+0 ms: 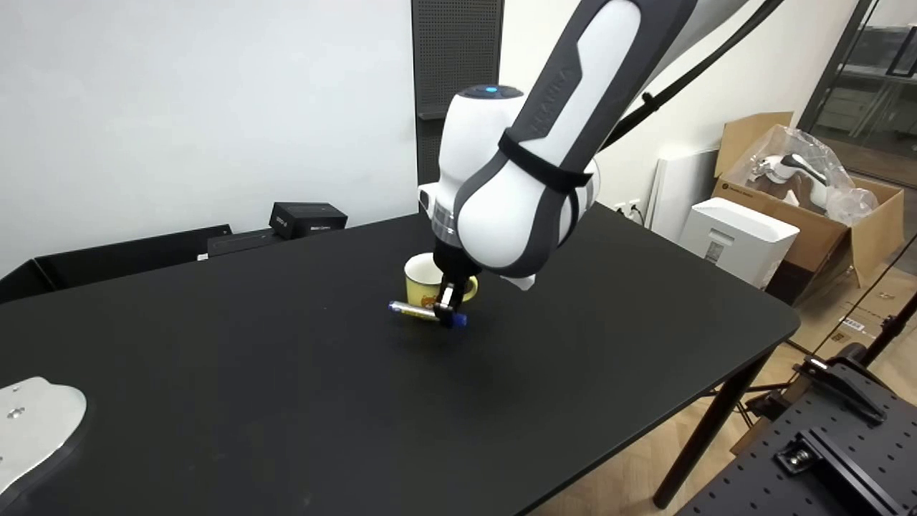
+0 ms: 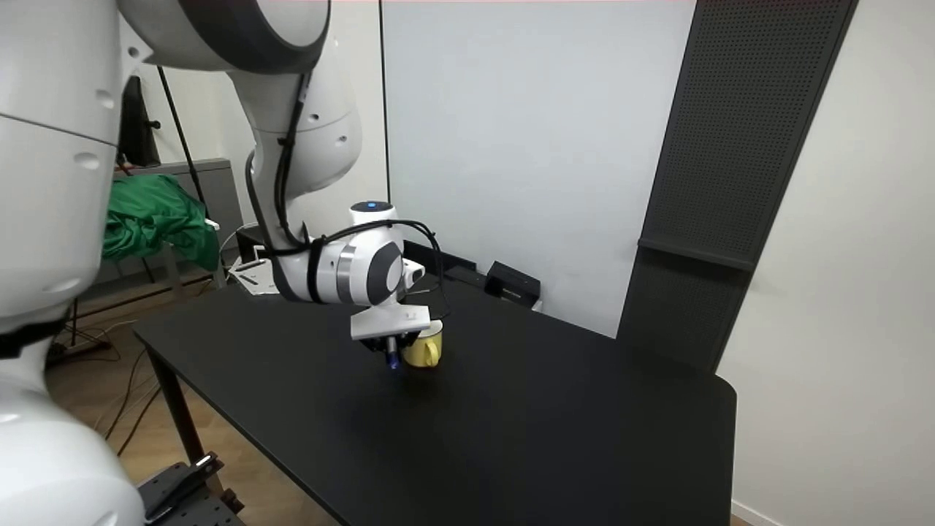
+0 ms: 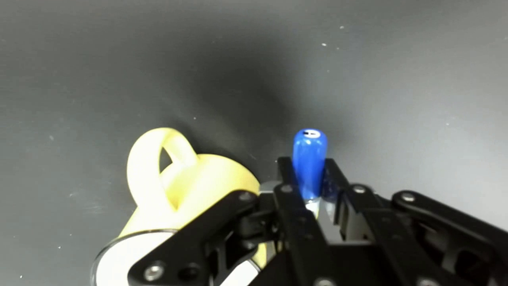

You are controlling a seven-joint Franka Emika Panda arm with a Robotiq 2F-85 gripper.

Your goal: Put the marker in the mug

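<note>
The yellow mug (image 1: 418, 292) stands upright on the black table, with its white inside facing up. It also shows in an exterior view (image 2: 418, 356), partly behind the gripper. In the wrist view the mug (image 3: 216, 174) is at the lower left, its handle pointing up the picture, its rim partly covered by the gripper. My gripper (image 1: 447, 314) is shut on the marker (image 1: 413, 309) near its blue cap (image 3: 309, 159). The marker lies nearly level beside the mug, outside it, low over the table. Its blue end points down slightly in an exterior view (image 2: 393, 361). The wrist view hides most of the barrel.
Black boxes (image 1: 308, 218) stand along the table's back edge by the white wall panel. A white metal plate (image 1: 36, 423) is at one end of the table (image 1: 286, 401). A cardboard box (image 1: 802, 222) and a white bin (image 1: 738, 240) stand beyond the table.
</note>
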